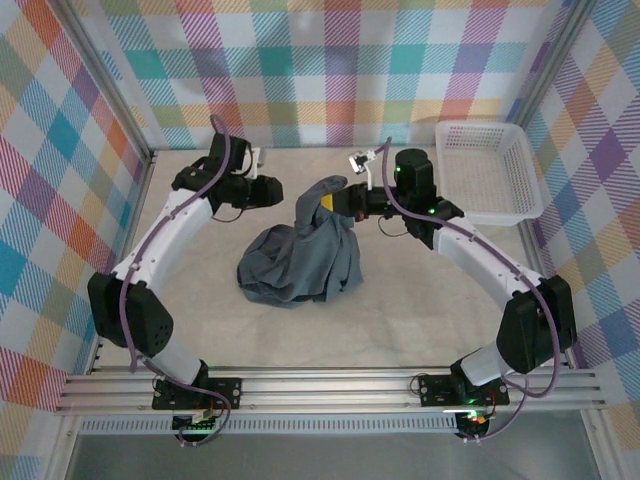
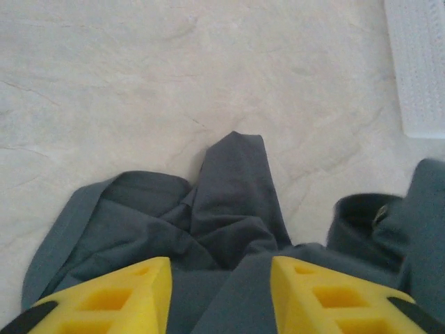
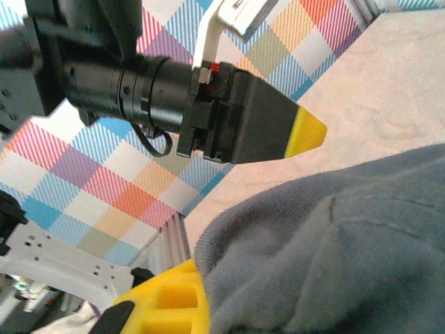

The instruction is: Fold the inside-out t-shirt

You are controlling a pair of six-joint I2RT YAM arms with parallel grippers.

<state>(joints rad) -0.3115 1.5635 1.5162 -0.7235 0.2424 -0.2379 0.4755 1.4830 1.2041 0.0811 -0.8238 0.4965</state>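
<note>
The dark blue-grey t-shirt [image 1: 300,262] lies crumpled in the middle of the table, with one part pulled up toward the back. My right gripper [image 1: 335,203] is shut on that raised part. In the right wrist view the cloth [image 3: 334,243] drapes over the jaws, and one yellow finger [image 3: 170,296] shows beside it. My left gripper [image 1: 277,190] hovers just left of the raised cloth. In the left wrist view it [image 2: 221,268] is open, its yellow fingers apart above the bunched shirt [image 2: 229,202]. Its yellow tip [image 3: 306,132] also appears in the right wrist view.
A white mesh basket [image 1: 520,205] stands at the back right of the table, and its corner [image 2: 421,69] shows in the left wrist view. Checked cloth walls enclose the back and sides. Bare beige tabletop [image 1: 400,320] surrounds the shirt.
</note>
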